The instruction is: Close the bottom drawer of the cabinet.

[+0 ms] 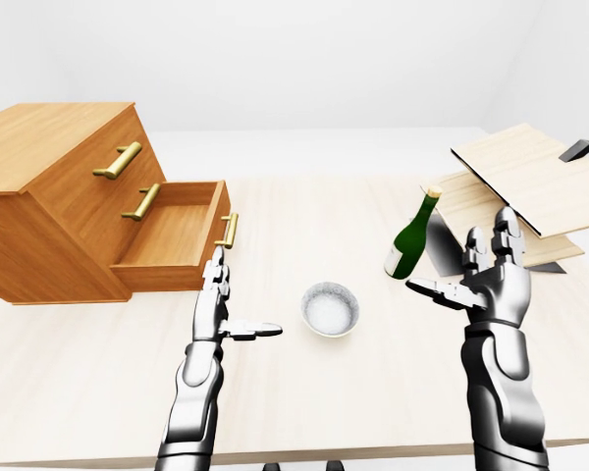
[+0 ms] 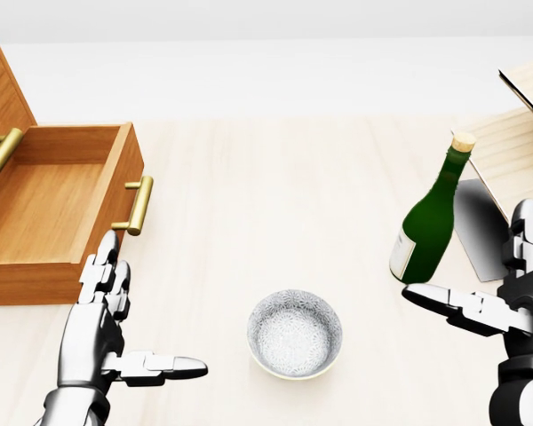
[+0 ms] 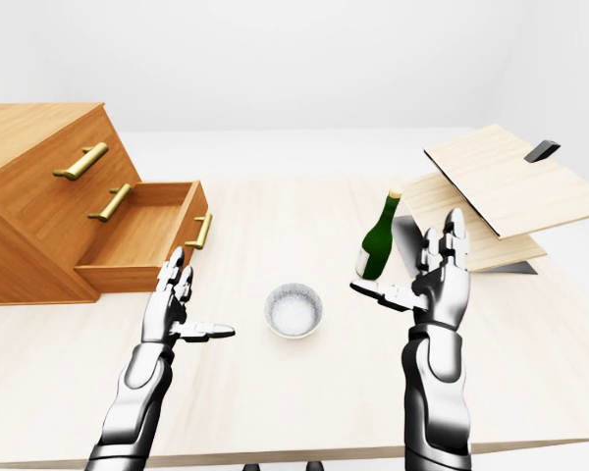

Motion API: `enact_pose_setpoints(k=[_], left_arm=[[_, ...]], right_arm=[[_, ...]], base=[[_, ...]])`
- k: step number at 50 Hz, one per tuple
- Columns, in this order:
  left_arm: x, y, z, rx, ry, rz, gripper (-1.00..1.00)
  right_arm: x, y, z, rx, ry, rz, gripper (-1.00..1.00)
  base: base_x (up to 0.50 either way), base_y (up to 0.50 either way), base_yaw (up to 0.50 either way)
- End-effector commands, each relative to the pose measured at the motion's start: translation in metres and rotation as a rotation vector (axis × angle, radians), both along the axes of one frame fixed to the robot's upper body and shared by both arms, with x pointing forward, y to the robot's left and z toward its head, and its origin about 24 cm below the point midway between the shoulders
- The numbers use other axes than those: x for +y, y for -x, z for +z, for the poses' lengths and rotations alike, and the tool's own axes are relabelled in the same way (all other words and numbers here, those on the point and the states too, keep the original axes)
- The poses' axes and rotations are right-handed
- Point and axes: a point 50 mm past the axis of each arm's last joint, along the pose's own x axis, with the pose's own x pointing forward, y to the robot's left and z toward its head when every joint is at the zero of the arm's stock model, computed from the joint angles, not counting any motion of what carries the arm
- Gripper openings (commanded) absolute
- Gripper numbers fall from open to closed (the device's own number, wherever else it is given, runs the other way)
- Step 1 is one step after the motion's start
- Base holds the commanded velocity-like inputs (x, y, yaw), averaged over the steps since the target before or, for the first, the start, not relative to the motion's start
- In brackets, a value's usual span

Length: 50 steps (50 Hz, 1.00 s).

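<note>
Bottom drawer of the wooden cabinet stands pulled well out over the tabletop, at the left of the left-eye view, its brass handle facing right toward the middle of the table. Judged from this, the task is at the approach step: nothing touches the drawer front. Left hand hangs just below the drawer's near corner in the head view, fingers straight up and thumb out sideways, spread wide and holding nothing. Right hand is likewise spread and empty, well apart from the drawer, near the bottle. The next move calls for bringing the left palm up against the drawer front beside the handle and pushing leftward, square to the cabinet, so the drawer slides in without skewing. Count, largest first: one cabinet carrying three brass handles, of which the lowest belongs to the open drawer; two pale wooden boards leaning at the right; one green bottle, upright; one white bowl, empty as far as can be seen.
</note>
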Motion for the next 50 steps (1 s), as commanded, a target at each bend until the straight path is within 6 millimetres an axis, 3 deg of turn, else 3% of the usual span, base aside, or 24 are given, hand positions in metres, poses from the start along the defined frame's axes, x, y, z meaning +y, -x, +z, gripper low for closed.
enact_pose_setpoints(k=[1, 9, 14, 21, 25, 31, 37, 50], left_arm=[[-0.002, 0.001, -0.001, 0.002, -0.001, -0.003, 1.00], [-0.001, -0.006, 0.006, -0.006, -0.009, 0.001, 1.00], [0.003, -0.034, 0.010, -0.006, -0.025, 0.028, 1.00], [0.013, -0.083, -0.006, 0.133, -0.119, 0.103, 1.00], [0.011, -0.104, 0.014, 0.110, -0.114, 0.085, 1.00], [0.011, -0.124, 0.028, 0.141, -0.142, 0.085, 1.00], [0.011, -0.131, 0.028, 0.200, -0.154, 0.066, 1.00], [0.016, -0.123, 0.006, 0.302, -0.163, 0.071, 1.00]], right_arm=[[0.003, -0.001, -0.002, 0.009, 0.004, 0.006, 1.00], [0.003, -0.001, -0.002, 0.005, -0.001, 0.011, 1.00], [0.004, -0.001, -0.002, 0.003, -0.001, 0.014, 1.00], [0.004, 0.001, -0.008, 0.003, -0.003, 0.016, 1.00], [0.005, 0.001, -0.007, 0.003, -0.003, 0.017, 1.00], [0.005, 0.002, -0.007, 0.004, -0.005, 0.018, 1.00], [0.005, 0.002, -0.005, 0.005, -0.004, 0.018, 1.00], [0.004, 0.000, -0.008, 0.006, -0.004, 0.019, 1.00]], base=[[0.30, 0.00, 0.00], [0.04, 0.00, 0.00], [0.00, 0.00, 0.00], [0.00, 0.00, 0.00], [0.00, 0.00, 0.00], [0.00, 0.00, 0.00], [0.00, 0.00, 0.00], [0.00, 0.00, 0.00]])
